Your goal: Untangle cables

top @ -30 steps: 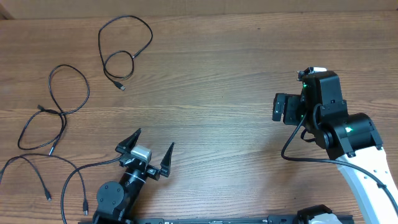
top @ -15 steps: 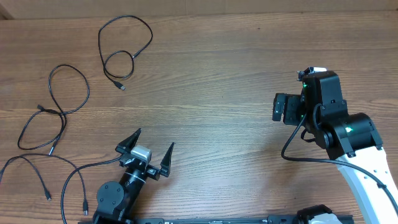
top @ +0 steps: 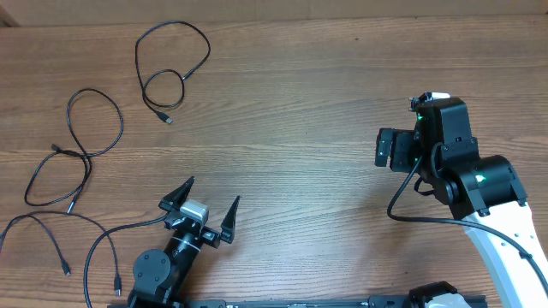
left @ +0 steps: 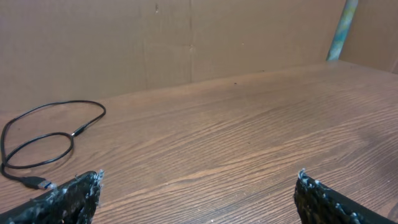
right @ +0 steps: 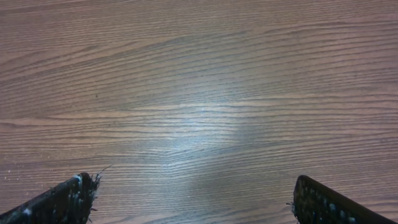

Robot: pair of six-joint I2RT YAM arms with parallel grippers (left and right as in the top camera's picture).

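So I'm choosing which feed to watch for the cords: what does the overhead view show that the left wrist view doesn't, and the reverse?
Only the overhead view shows the middle cable and the nearest cable on the left side of the table, plus both arms, the right gripper far from any cord. Only the left wrist view shows more than a strip of the cardboard backdrop behind the table. Both show the far looped cable, lying loose, and the open, empty left gripper.

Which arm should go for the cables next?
Left, probably. The left claw stands open near the cables on the table's left side, one loop showing in its wrist view; the right claw faces bare wood far off.
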